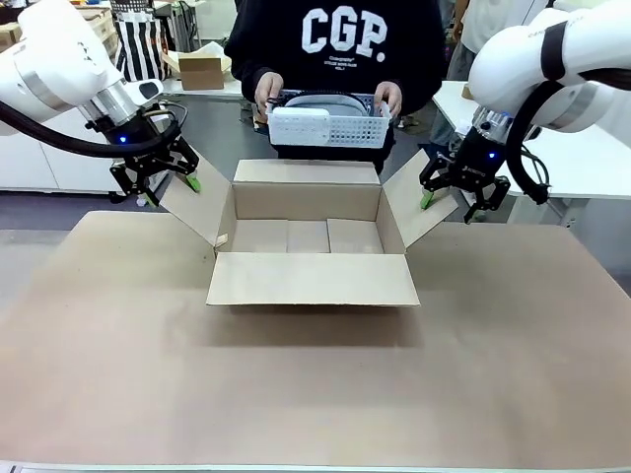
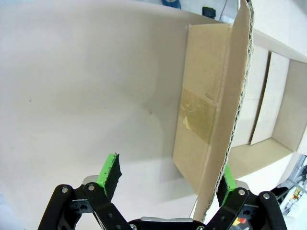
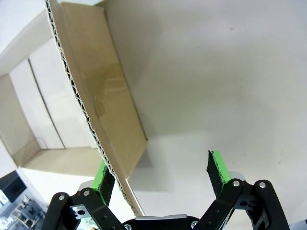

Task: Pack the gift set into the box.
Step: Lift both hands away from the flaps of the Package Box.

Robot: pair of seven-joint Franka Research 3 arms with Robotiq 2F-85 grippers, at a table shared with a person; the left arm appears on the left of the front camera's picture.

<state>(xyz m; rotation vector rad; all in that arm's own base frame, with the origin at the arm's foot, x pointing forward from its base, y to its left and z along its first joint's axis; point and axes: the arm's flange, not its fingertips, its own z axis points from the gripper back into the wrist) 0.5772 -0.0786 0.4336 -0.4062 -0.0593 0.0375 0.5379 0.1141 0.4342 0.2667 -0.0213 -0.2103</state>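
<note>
The box [image 1: 311, 279] stands open in the middle of the table, its four flaps spread and its inside bare. Behind it a person holds the gift set [image 1: 330, 123], a white slotted basket with pale items, in both hands above the far flap. My left gripper [image 1: 166, 187] is open at the raised left flap. In the left wrist view that flap's edge [image 2: 230, 120] runs between the fingers of the left gripper [image 2: 168, 170], close to one pad. My right gripper [image 1: 454, 202] is open at the right flap. The flap edge [image 3: 81, 110] passes inside the right gripper [image 3: 159, 170].
A brown sheet [image 1: 315, 394] covers the table, with free room in front of the box. A smaller cardboard box [image 1: 202, 69] sits on a far counter. A white table [image 1: 592, 158] stands at the right.
</note>
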